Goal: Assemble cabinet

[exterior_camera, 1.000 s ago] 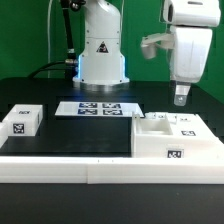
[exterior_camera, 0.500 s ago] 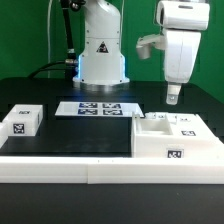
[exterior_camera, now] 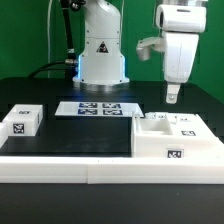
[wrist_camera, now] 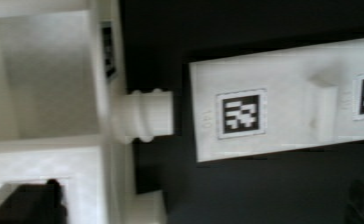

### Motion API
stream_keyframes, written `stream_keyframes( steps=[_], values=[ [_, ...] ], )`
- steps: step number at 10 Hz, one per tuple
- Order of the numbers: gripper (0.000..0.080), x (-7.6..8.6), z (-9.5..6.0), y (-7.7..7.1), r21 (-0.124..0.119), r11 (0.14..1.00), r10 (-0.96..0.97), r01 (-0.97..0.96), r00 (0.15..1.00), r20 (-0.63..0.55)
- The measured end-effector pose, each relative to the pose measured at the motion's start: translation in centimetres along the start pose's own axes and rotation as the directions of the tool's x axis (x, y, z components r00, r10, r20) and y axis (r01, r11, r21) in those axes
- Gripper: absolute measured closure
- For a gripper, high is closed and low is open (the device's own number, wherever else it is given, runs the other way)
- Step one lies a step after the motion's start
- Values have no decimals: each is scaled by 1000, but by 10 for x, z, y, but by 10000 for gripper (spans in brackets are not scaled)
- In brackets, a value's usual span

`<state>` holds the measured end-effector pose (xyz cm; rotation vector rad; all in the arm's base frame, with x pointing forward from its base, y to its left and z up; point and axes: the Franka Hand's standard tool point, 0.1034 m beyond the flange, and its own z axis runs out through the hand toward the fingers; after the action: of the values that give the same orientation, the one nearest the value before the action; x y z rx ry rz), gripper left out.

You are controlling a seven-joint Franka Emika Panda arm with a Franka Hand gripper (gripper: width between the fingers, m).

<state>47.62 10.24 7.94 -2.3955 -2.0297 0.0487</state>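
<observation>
One gripper [exterior_camera: 172, 96] hangs above the cabinet [exterior_camera: 176, 142], clear of it. The cabinet sits on the table [exterior_camera: 80, 140] at the exterior view's right, and the marker board [exterior_camera: 96, 108] lies close by. Wrist view: the fingers [wrist_camera: 26, 203] stand apart, gripping nothing, over a white tagged panel [wrist_camera: 277, 100].

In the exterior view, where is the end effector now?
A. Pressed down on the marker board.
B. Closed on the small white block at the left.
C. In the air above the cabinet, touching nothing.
C: the end effector hangs in the air over the cabinet with dark background showing between them. The small white block and the marker board lie well apart from it.
</observation>
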Motion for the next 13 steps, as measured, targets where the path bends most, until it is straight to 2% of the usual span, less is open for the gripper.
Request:
stream_keyframes(
  steps=[1,3,7,10,13],
  values=[
    [2,-2,8,-17,22,1000,-9,9,1000,7],
    [2,-6,20,-36,37,999,-9,9,1000,5],
    [2,-8,22,-36,43,999,-10,10,1000,7],
    [2,-14,40,-49,65,998,-23,23,1000,-1],
    [2,-12,55,-61,67,997,-25,27,1000,-18]
  ],
)
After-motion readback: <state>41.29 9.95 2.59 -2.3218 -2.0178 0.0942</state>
